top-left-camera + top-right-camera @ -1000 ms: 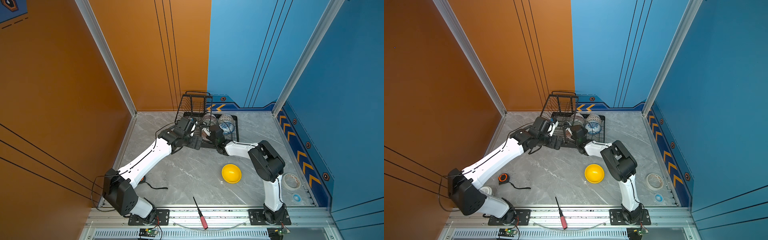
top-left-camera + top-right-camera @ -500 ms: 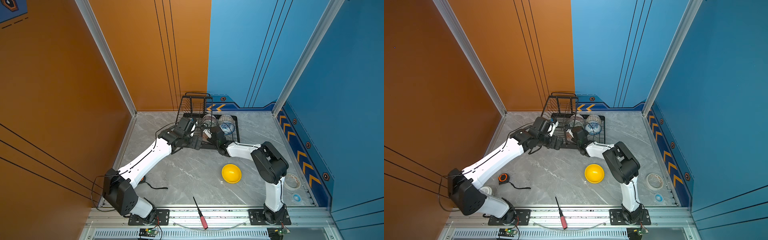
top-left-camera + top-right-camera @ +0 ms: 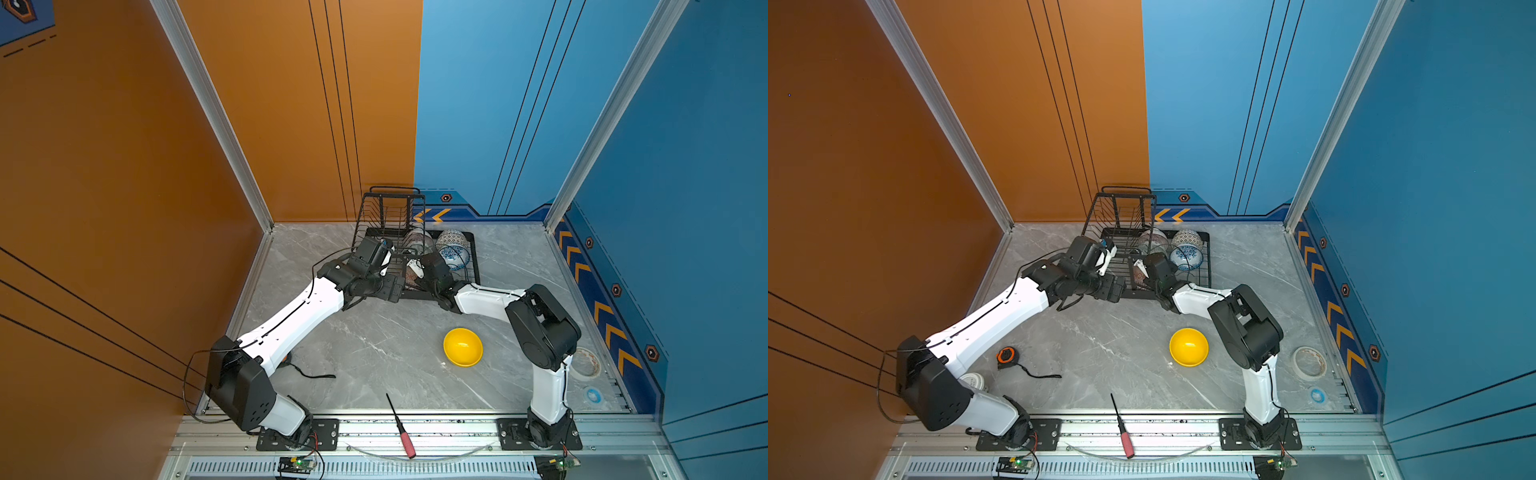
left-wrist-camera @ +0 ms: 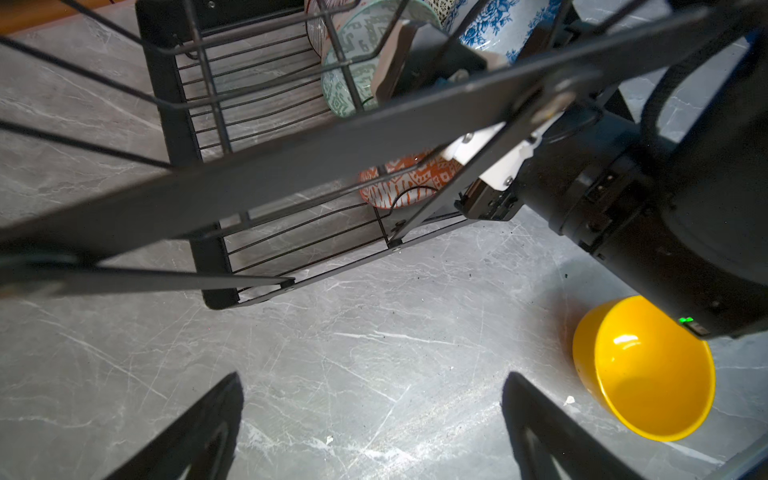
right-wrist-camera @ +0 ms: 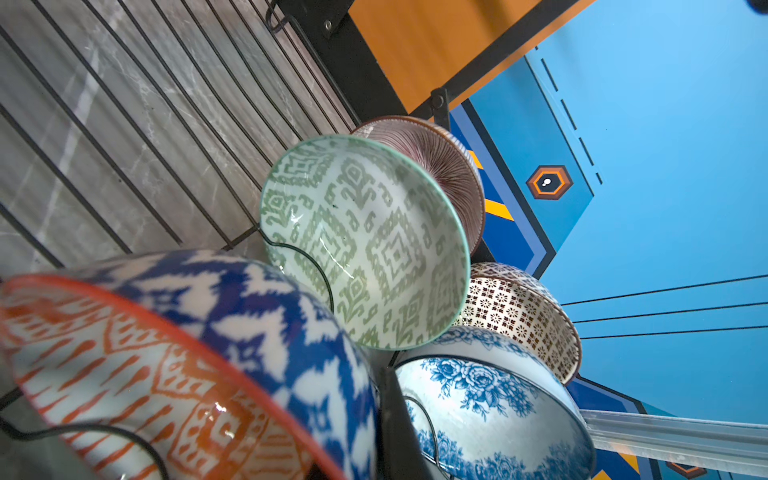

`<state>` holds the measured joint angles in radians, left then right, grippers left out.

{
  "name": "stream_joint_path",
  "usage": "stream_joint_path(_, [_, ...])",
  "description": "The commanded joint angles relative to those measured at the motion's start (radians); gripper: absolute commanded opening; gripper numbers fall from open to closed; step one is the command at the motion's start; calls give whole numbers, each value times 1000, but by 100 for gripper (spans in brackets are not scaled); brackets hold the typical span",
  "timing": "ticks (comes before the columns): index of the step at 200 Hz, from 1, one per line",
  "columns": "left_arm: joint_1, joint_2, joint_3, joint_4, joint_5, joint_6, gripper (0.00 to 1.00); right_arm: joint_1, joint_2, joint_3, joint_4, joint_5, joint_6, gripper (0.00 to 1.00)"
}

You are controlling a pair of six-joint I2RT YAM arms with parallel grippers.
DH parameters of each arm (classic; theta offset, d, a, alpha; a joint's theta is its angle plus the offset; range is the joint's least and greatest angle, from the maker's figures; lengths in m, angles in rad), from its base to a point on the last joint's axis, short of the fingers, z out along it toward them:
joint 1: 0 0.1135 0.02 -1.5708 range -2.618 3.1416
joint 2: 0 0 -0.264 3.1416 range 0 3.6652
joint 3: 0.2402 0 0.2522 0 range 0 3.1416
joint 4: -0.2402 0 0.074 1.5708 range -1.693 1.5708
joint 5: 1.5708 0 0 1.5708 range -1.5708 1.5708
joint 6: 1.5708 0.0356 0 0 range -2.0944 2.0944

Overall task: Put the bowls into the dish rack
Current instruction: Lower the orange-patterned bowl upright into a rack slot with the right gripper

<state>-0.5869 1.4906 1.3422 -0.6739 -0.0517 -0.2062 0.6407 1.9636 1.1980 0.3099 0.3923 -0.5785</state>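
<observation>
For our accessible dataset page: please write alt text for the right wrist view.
Five patterned bowls lean on edge in a black wire rack: an orange bowl nearest and blurred, a green bowl past it, a striped bowl behind that, and a floral bowl and a dotted bowl beside them. A blue wall lies beyond.

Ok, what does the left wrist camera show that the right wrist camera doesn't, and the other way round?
Only the left wrist: the yellow bowl on the table, the open left gripper hovering over that table, and the right arm. Only the right wrist: the blue wall's hexagon badge and the blue pattern on the orange-white geometric bowl outside. Both: that bowl, the green-white geometric bowl and the blue-white floral bowl, all in the dish rack.
</observation>
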Motion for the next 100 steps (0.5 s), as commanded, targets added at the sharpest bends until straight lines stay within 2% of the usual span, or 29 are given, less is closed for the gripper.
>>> stream_joint_path(1, [12, -11, -12, -8, 7, -10, 98, 22, -12, -23, -95, -67, 23, 9])
stream_joint_path(63, [13, -6, -11, -7, 9, -12, 98, 26, -30, -13, -103, -43, 14, 25])
stream_joint_path(100, [13, -6, -11, -7, 9, -12, 98, 28, -44, -12, -121, -38, 13, 38])
